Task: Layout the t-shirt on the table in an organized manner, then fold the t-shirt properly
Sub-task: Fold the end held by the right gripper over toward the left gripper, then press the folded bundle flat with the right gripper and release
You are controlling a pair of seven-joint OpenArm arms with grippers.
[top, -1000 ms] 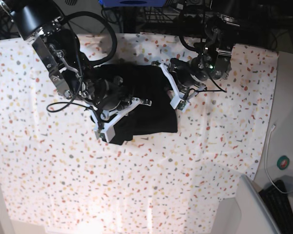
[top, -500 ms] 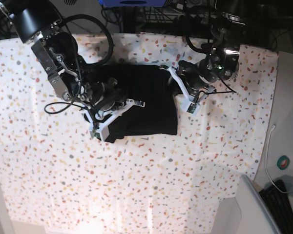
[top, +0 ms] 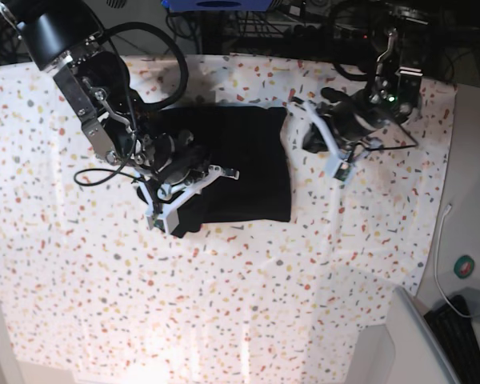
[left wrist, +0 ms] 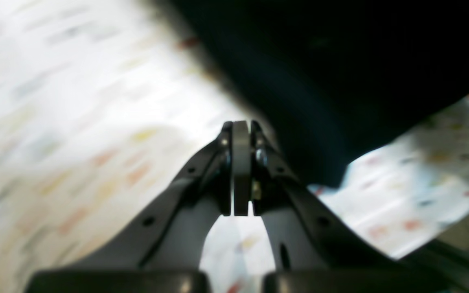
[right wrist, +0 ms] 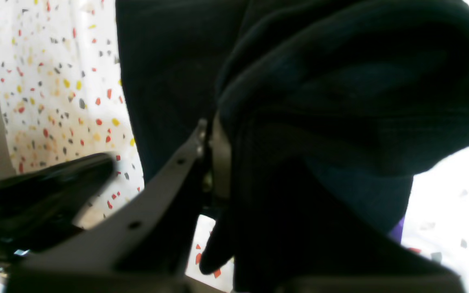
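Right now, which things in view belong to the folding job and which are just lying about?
Job:
- black t-shirt, folded
- speckled table
- right gripper, at the shirt's edge
- left gripper, shut, clear of the shirt

Lying about:
- white cable
- black keyboard
- round green-centred object

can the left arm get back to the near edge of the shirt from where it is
Probably yes. The left gripper sits shut over bare table, just off the t-shirt, with nothing between them. The right gripper is at the shirt's opposite end.
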